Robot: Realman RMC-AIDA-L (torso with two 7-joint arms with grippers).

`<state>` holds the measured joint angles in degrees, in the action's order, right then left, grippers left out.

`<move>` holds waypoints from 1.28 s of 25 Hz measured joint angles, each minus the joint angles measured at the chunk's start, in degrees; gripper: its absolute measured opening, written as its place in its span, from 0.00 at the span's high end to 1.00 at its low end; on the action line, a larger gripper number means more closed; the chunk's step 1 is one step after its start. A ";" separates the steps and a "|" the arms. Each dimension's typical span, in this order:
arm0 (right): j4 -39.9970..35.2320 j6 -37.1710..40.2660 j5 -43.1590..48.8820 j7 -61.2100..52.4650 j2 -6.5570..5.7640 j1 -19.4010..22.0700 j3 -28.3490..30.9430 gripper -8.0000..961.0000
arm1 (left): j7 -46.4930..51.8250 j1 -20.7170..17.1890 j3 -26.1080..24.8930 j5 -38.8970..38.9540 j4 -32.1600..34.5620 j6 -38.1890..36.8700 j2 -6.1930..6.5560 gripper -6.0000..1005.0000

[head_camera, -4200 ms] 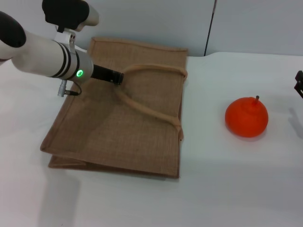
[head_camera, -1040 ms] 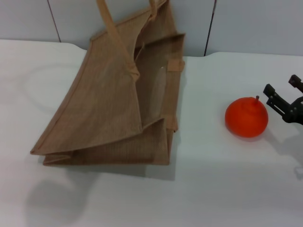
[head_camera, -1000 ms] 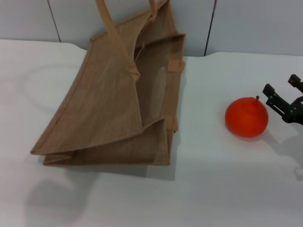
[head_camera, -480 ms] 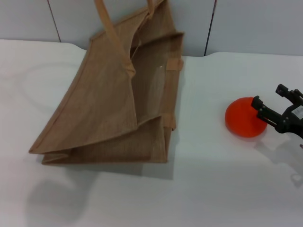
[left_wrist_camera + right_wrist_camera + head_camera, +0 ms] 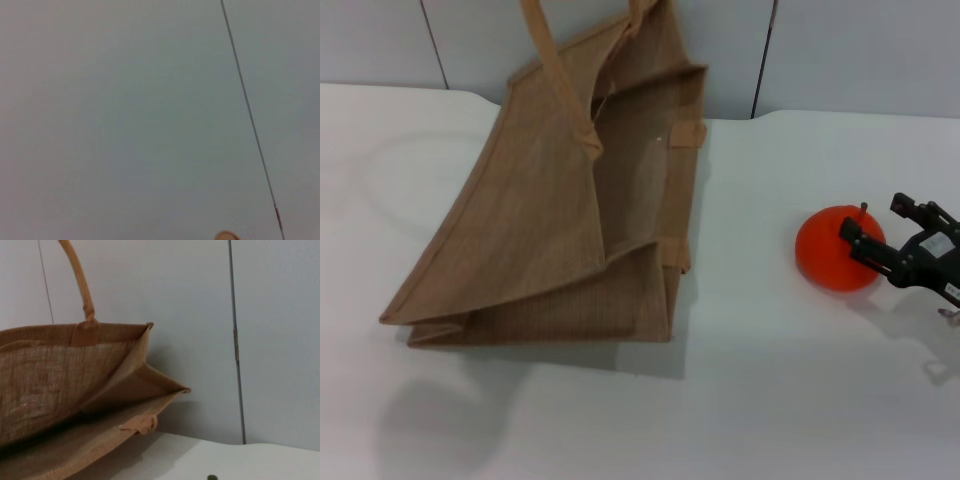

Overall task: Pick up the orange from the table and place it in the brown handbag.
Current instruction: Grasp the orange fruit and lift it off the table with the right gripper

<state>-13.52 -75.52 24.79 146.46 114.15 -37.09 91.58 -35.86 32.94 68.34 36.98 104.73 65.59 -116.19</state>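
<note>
Jute, tan-brown and woven, fills the left of the head view: the brown handbag (image 5: pixel 570 200) lies on its side on the table (image 5: pixel 750 400), its base toward eight o'clock and its mouth lifted open toward three o'clock, with one looped handle (image 5: pixel 555 70) drawn up out of the top edge. Whatever holds that handle is out of sight; the left gripper appears in no view, and the left wrist camera sees only a plain grey wall panel with a thin seam, so its state cannot be seen. From the right wrist camera the bag's open mouth (image 5: pixel 100 390) gapes sideways, showing the paler lining inside.

Well apart from the bag, at about three o'clock of it, the orange (image 5: pixel 835 250) sits on the white tabletop with its dark stem up. The right gripper (image 5: pixel 886 230) has its black fingers (image 5: pixel 852 232) spread wide, one reaching over the fruit's near-right flank, the other standing clear beyond it. Nothing is clasped in the right gripper yet.

The move ahead turns on this: the orange lies at roughly nine o'clock from the right gripper, just at the fingertips, and this arm is plainly the nearer one. A round fruit has no long axis to favour, so I judge the gripper need only slide further that way until the fingers straddle it, then close.
</note>
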 joint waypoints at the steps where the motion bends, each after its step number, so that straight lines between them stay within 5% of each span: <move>1: 0.08 0.02 0.00 -0.11 0.06 -0.02 -0.12 0.08 | 0.00 0.05 0.00 -0.03 0.08 -0.01 0.00 0.88; 21: 0.35 8.03 0.05 -1.37 1.36 -2.83 -3.47 0.09 | -0.06 1.14 0.30 -0.07 -0.16 -0.07 0.00 0.88; 29: 0.32 8.66 -0.03 -6.40 0.99 -4.33 -6.87 0.10 | -0.02 1.20 0.30 -0.56 -0.23 -0.01 0.00 0.88; 32: 0.24 9.47 -0.39 -7.67 0.92 -4.69 -6.74 0.28 | -0.01 1.24 0.26 -0.63 -0.23 -0.06 0.00 0.88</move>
<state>-13.28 -66.04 24.40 138.79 115.07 -41.78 84.84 -35.87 34.19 68.60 36.35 104.50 65.53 -116.19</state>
